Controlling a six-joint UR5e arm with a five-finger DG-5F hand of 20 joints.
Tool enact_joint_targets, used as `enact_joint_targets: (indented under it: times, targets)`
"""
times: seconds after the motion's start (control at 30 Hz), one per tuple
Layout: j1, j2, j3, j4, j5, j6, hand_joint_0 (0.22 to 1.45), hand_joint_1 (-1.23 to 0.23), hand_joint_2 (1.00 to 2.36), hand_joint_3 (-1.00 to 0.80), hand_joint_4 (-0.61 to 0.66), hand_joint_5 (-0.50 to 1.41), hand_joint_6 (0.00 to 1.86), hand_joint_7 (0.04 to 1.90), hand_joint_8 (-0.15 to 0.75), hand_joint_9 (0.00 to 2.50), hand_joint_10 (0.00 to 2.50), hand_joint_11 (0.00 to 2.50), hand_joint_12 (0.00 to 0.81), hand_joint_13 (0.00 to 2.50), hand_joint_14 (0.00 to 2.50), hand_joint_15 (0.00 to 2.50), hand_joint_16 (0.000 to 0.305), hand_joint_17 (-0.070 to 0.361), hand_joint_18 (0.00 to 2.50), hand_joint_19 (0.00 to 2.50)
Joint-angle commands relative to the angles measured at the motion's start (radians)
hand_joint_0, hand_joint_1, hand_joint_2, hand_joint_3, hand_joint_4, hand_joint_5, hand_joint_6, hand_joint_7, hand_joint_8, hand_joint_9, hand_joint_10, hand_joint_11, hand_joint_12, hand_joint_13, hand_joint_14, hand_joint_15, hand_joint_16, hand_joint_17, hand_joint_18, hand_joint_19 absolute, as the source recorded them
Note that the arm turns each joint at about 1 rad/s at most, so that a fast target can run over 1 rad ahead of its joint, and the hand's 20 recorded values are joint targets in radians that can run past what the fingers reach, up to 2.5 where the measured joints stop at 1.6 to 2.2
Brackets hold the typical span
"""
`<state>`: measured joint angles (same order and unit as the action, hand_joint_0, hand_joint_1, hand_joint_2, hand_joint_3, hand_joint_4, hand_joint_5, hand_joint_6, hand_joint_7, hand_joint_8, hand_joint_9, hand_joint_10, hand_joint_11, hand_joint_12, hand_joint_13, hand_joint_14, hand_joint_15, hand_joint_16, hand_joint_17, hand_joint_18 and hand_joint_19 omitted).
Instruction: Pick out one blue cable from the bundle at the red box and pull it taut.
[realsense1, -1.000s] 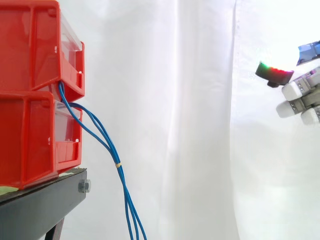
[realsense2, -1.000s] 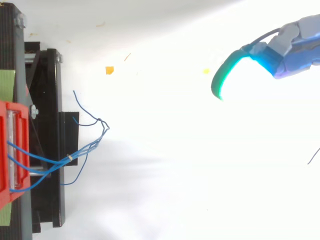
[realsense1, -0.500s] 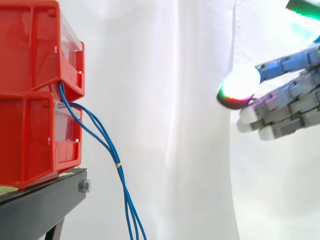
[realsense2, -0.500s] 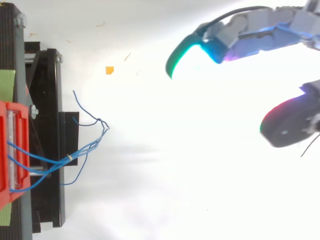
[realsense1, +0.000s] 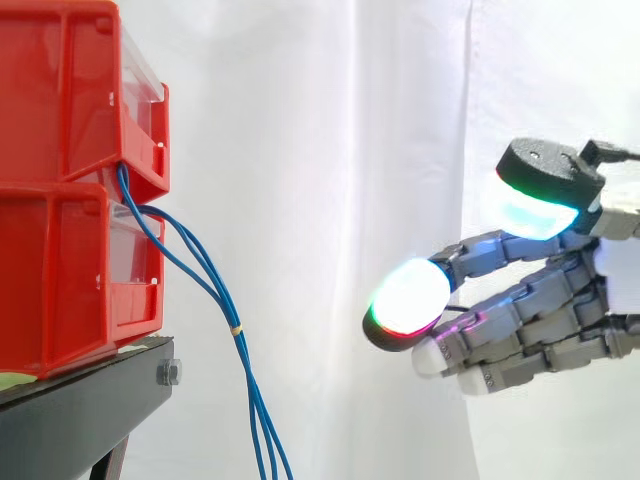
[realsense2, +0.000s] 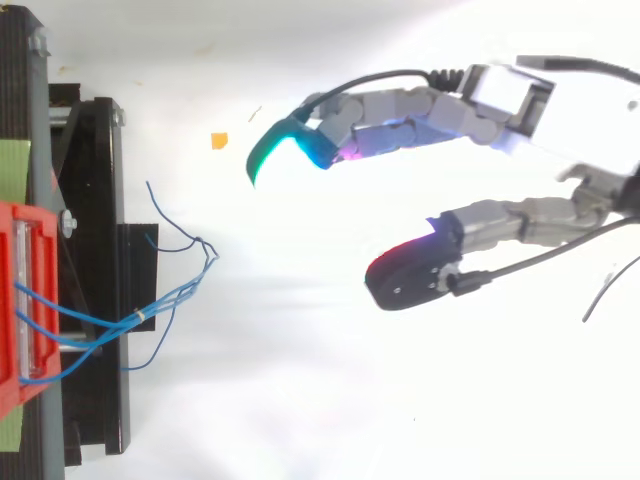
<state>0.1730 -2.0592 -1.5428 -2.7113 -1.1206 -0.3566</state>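
Note:
Two red boxes (realsense1: 70, 190) are stacked on a black stand (realsense1: 90, 400) at the left. Several thin blue cables (realsense1: 215, 290) come out between the boxes and hang down past the stand's edge, bound by a small band. From above the blue cables (realsense2: 150, 315) fan out from the red box (realsense2: 20, 300) and meet at a knot. My hand (realsense1: 540, 320) is to the right of the cables, well apart from them, open with fingers stretched toward them and the thumb above. In the top view the hand (realsense2: 500, 100) has its fingers and thumb spread, holding nothing.
A white curtain backs the scene. The black stand (realsense2: 95, 290) juts out at the left in the top view. A small orange scrap (realsense2: 218, 140) lies on the white floor beyond the cables.
My hand has come in from the right edge, moving left and down toward the cables. The cables and boxes have not moved.

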Motion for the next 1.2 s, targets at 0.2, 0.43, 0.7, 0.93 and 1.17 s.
enact_joint_targets:
  times: [0.2,0.43,0.7,0.93,1.17]
  targets:
    - [0.014,-0.036,0.001,0.107,0.027,-0.108,0.52,-0.57,1.01,-0.41,0.2,-0.18,0.5,0.76,0.242,0.56,0.0,0.06,0.314,0.23,0.0,0.09,0.043,0.097,0.12,0.27]
    - [0.016,-0.073,0.01,0.211,0.038,-0.137,0.52,-0.57,1.01,-0.42,0.2,-0.18,0.5,0.76,0.244,0.56,0.0,0.06,0.314,0.23,0.0,0.09,0.043,0.097,0.12,0.27]
    - [0.016,-0.153,0.049,0.22,0.045,-0.166,0.53,-0.57,1.01,-0.42,0.2,-0.18,0.5,0.76,0.245,0.56,0.0,0.07,0.314,0.23,0.0,0.09,0.043,0.097,0.12,0.27]
    - [0.017,-0.182,0.11,0.214,0.035,-0.145,0.52,-0.57,1.01,-0.41,0.2,-0.18,0.5,0.77,0.244,0.56,0.0,0.06,0.314,0.23,0.0,0.09,0.043,0.097,0.13,0.28]
    - [0.016,-0.182,0.11,0.223,0.033,-0.154,0.53,-0.57,1.01,-0.41,0.2,-0.18,0.5,0.77,0.245,0.56,0.0,0.08,0.316,0.23,0.0,0.09,0.043,0.097,0.13,0.28]
